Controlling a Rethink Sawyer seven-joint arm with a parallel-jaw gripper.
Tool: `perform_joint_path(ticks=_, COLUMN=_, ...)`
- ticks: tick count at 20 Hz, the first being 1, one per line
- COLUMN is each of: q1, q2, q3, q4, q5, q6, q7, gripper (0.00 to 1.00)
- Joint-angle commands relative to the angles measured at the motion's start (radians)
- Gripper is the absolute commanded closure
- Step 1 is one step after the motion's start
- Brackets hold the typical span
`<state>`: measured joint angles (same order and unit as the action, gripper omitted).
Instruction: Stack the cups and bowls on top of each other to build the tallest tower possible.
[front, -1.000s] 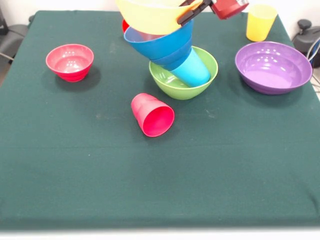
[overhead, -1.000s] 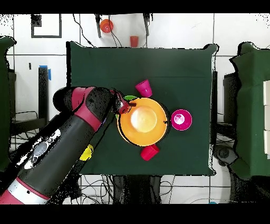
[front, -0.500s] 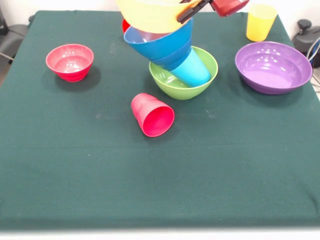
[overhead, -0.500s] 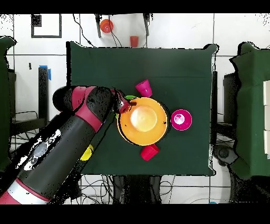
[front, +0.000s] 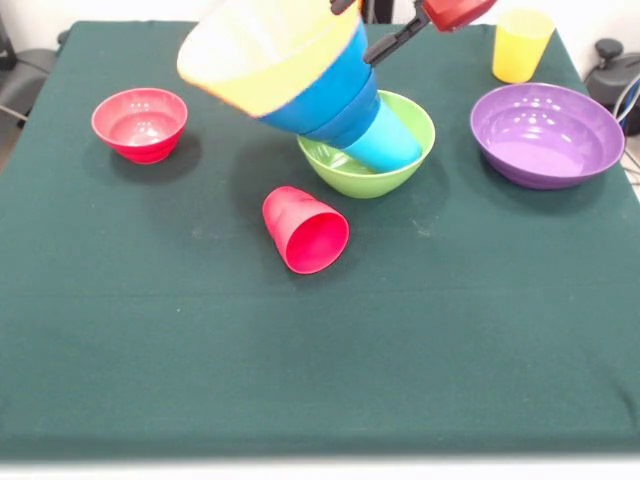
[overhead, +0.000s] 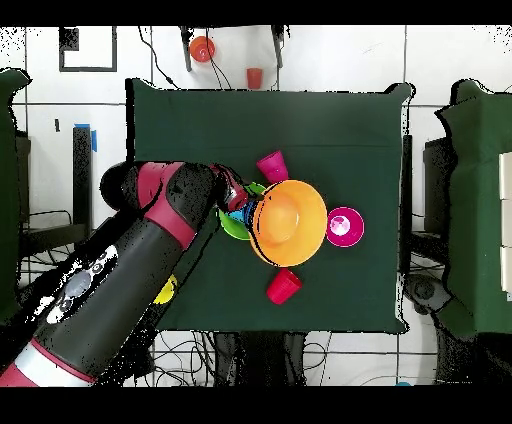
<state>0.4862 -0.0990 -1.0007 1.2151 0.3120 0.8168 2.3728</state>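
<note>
Tower leans steeply in the green bowl, just beside fingers whose state I cannot tell.

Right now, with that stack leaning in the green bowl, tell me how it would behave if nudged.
The stack would probably topple: it already tilts steeply, with the wide orange-yellow bowl on top and only the narrow light blue cup resting in the green bowl. The nested pieces look like smooth, glossy plastic, so they may slide apart. Once down, they would likely roll.
</note>
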Motion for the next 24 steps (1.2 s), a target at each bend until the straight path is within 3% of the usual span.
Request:
perform_joint_path(ticks=1, q1=-0.021, q2=0.001, q3=0.147, q4=0.030, q5=0.020, q6=-0.036, q7=0.174, gripper=0.00)
perform_joint_path(ticks=24, q1=-0.017, q2=0.009, q3=0.146, q4=0.034, q5=0.009, q6=-0.049, q7=0.166, gripper=0.00)
